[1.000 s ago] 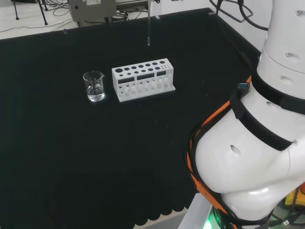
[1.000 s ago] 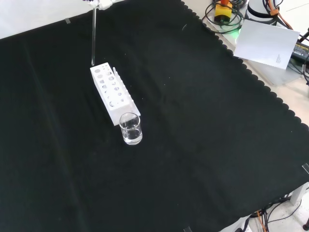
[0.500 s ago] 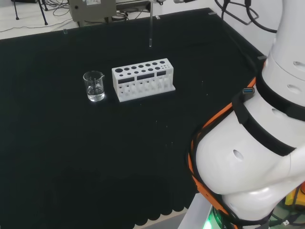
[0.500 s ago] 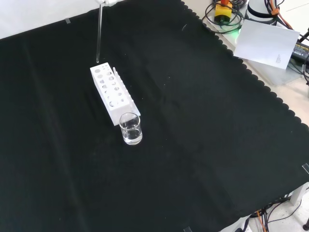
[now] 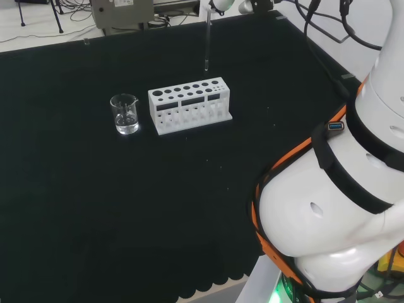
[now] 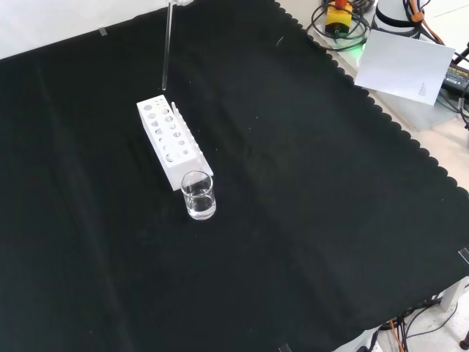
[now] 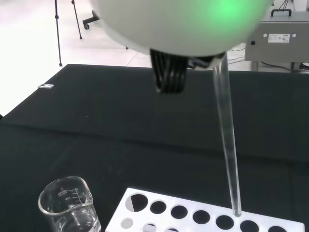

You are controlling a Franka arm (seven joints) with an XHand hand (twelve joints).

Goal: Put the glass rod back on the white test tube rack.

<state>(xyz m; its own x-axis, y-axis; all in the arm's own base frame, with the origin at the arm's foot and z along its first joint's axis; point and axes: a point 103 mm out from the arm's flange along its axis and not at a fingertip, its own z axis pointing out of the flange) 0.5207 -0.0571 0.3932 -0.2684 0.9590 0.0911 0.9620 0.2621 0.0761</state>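
The glass rod [image 5: 206, 41] hangs upright from my hand [image 5: 218, 5] at the head view's top edge, and the hand is shut on the rod's upper end. The rod's lower tip hovers a little above and behind the right end of the white test tube rack [image 5: 189, 96]. From the front, the rod [image 6: 167, 44] comes down from the top edge and ends just beyond the far end of the rack [image 6: 163, 143]. Past the blurred white hand [image 7: 183, 24] in the wrist view, the rod [image 7: 228, 140] points at the rack's [image 7: 145, 215] row of large holes.
A small glass beaker [image 5: 125, 113] with a little clear liquid stands left of the rack in the head view, and just in front of it as the beaker [image 6: 198, 196] shows from the front. The arm's white links [image 5: 334, 208] fill the head view's right.
The hand has carried the rod to the right in both the head and front views, and the tip now sits lower in the head view, closer to the rack's end.
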